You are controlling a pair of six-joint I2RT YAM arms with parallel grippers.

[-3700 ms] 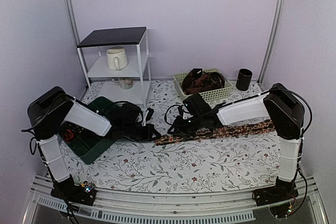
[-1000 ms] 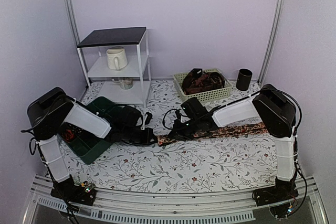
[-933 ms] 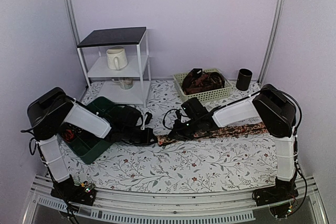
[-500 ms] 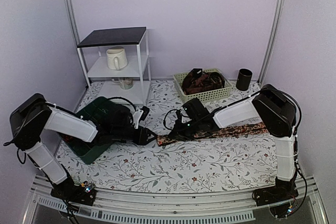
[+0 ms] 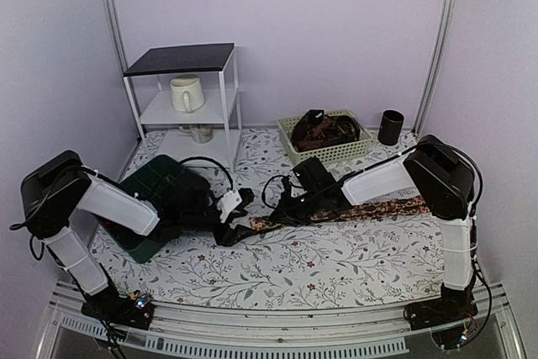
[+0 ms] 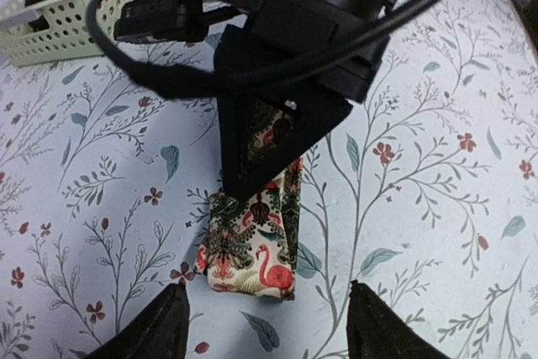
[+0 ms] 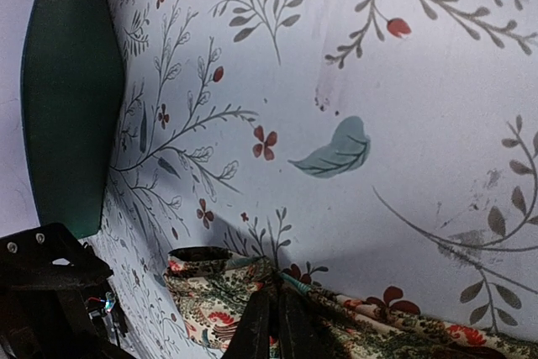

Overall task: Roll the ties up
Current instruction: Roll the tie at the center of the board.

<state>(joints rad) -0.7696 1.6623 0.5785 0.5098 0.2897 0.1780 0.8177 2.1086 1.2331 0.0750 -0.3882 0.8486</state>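
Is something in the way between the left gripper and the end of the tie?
Nothing visible. The open left gripper sits right at the end of the tie, with only bare tablecloth between them. The right gripper pinches the tie just behind that end, not in the gap.

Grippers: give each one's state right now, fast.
Left gripper: open, astride the near end of the patterned fabric necktie.
Right gripper: shut on that necktie.

Left claw [image 6: 265, 287] spread wide, right claw [image 7: 276, 300] pinched closed, both arms stretched inward.
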